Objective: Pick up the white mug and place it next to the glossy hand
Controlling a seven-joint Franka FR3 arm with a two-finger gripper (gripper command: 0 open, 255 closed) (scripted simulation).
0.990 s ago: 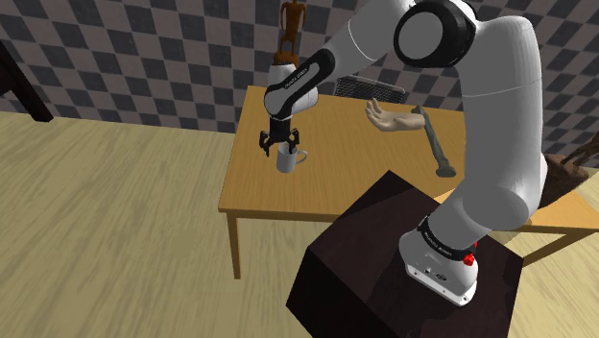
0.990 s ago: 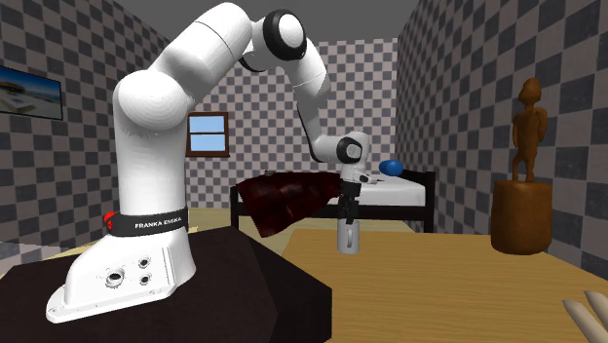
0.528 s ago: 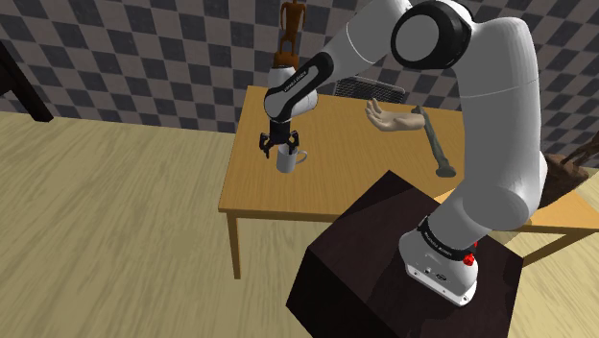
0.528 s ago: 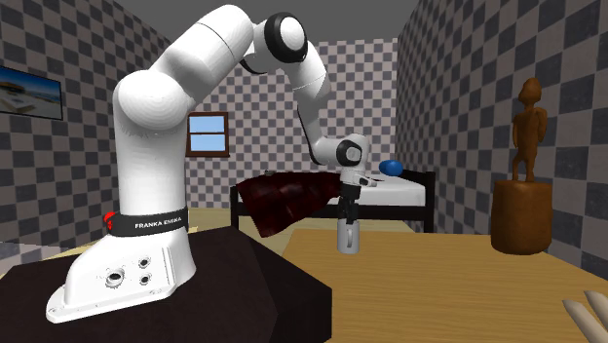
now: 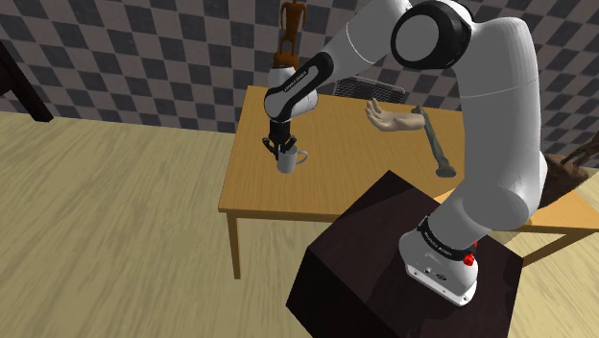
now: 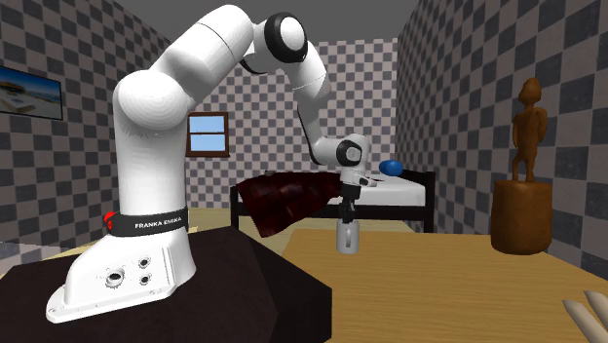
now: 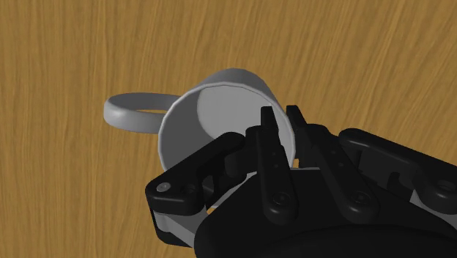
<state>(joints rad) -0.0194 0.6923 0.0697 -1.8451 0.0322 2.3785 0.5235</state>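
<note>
Though wide 0.5s ago, claw (image 7: 280, 122) now tight on mug (image 7: 217, 116) rim

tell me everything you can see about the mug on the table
The mug is plain greyish white, a smooth cylinder with one ring handle and an empty open mouth. It stands upright on the wooden table, toward the side at the shoulder view's left, with its handle toward that view's right. The black gripper, above it, clasps its rim wall on the side away from the handle.
</note>
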